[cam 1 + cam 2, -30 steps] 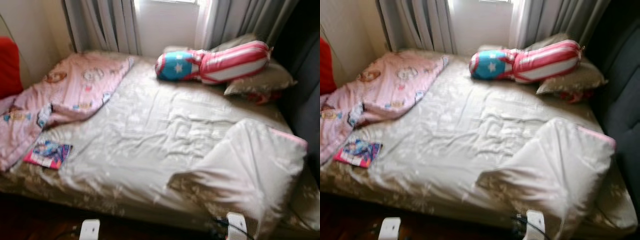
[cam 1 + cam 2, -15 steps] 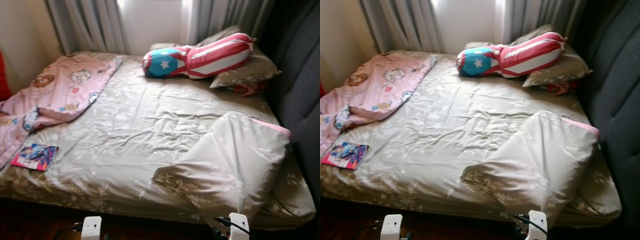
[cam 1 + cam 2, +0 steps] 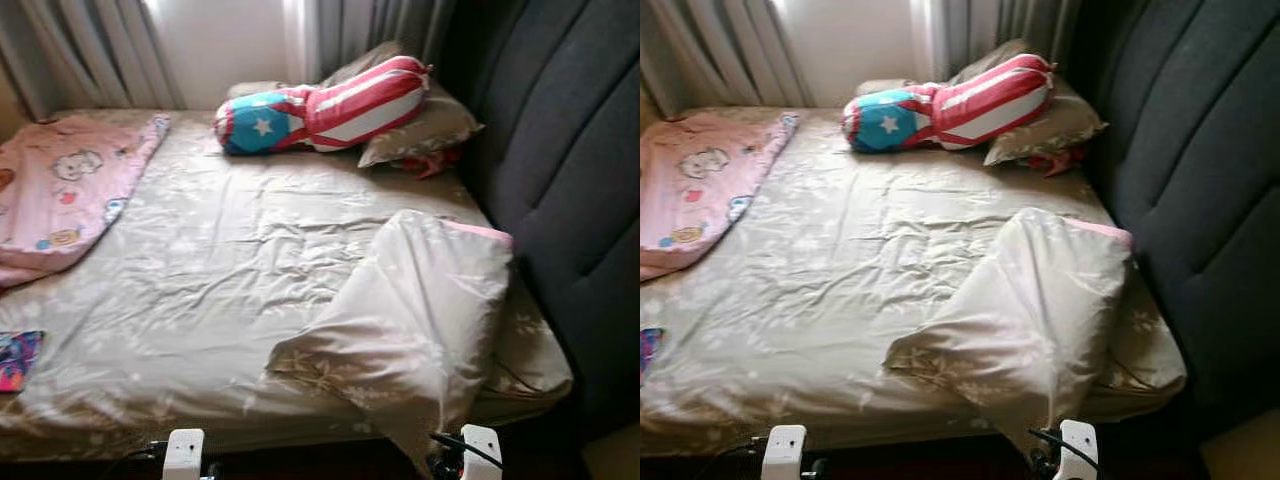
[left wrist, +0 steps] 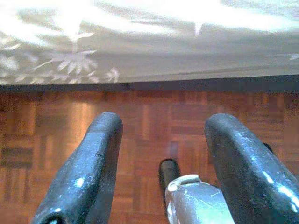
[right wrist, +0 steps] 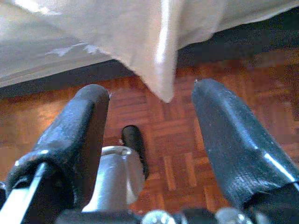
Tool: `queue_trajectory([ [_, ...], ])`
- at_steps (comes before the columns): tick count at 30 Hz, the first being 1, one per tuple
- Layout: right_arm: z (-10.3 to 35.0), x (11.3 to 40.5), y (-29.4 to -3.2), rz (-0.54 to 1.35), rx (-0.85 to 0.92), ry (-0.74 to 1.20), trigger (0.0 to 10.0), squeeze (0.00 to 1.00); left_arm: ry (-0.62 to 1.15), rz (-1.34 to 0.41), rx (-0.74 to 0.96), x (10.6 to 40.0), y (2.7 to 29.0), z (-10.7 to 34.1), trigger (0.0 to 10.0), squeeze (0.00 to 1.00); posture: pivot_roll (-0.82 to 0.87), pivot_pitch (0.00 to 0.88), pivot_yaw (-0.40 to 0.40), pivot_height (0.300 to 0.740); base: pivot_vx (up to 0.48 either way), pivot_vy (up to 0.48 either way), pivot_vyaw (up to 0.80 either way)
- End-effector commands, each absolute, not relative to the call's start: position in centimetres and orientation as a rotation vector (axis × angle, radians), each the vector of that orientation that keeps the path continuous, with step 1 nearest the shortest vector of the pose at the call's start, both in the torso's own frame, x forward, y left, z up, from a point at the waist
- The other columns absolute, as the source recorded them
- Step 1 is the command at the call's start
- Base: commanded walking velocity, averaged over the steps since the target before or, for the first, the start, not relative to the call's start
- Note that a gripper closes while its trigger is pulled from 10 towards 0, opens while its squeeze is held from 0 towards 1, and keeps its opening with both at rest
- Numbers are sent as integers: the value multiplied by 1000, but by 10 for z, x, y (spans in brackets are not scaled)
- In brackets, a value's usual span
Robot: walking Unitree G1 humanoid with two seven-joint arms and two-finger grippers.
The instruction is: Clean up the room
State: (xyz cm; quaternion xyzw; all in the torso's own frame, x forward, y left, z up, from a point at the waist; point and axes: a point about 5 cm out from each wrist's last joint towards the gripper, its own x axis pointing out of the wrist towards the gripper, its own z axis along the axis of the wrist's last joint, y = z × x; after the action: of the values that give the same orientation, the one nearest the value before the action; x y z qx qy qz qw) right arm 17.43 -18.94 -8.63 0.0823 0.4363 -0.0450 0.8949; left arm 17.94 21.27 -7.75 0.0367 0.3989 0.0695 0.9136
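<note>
A bed [image 3: 230, 260] with a beige flowered sheet lies before me. A crumpled beige duvet [image 3: 410, 310] with a pink lining is heaped at its near right corner and droops over the edge [image 5: 161, 51]. A pink cartoon blanket [image 3: 60, 190] is spread at the left, and a colourful book [image 3: 15, 358] lies at the near left edge. A red, white and blue star bolster [image 3: 320, 105] rests on a beige pillow [image 3: 420, 130] at the head. My left gripper [image 4: 161, 154] hangs open over the parquet beside the bed. My right gripper [image 5: 149, 135] is open below the duvet corner.
A dark grey padded headboard [image 3: 560, 170] runs along the bed's right side. Grey curtains [image 3: 90, 50] and a bright window stand behind the bed. Parquet floor [image 4: 149, 121] lies under both grippers, with my foot [image 4: 168, 172] on it.
The camera has swung to the right: the bed has slid left in the picture, more of the headboard shows, and the book is now cut off at the left edge. Nothing on the bed moved.
</note>
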Motion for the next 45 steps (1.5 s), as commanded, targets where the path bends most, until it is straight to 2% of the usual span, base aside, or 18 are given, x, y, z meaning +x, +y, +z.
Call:
queue_trajectory([
  [1, -87, 173, -191, -96, 160, 914, 10000, 0, 820, 157, 71, 179, 214, -77, 10000, 0, 64, 0, -24, 740, 0, 0, -719],
  [17, -86, 174, -191, -96, 165, 907, 10000, 0, 809, 150, 89, 182, 213, -76, 10000, 0, 68, 0, -29, 740, 0, -60, -45],
  [20, -86, 174, -191, -100, 155, 911, 10000, 0, 813, 149, 89, 182, 213, -76, 10000, 0, 68, 0, -29, 740, 0, -480, -773],
  [27, -86, 175, -192, -106, 149, 908, 10000, 0, 814, 161, 78, 181, 214, -76, 10000, 0, 69, 0, -30, 740, 0, 0, -766],
  [45, -85, 176, -192, -103, 149, 897, 10000, 0, 815, 164, 54, 181, 213, -77, 10000, 0, 68, 0, -31, 740, 0, 0, 0],
])
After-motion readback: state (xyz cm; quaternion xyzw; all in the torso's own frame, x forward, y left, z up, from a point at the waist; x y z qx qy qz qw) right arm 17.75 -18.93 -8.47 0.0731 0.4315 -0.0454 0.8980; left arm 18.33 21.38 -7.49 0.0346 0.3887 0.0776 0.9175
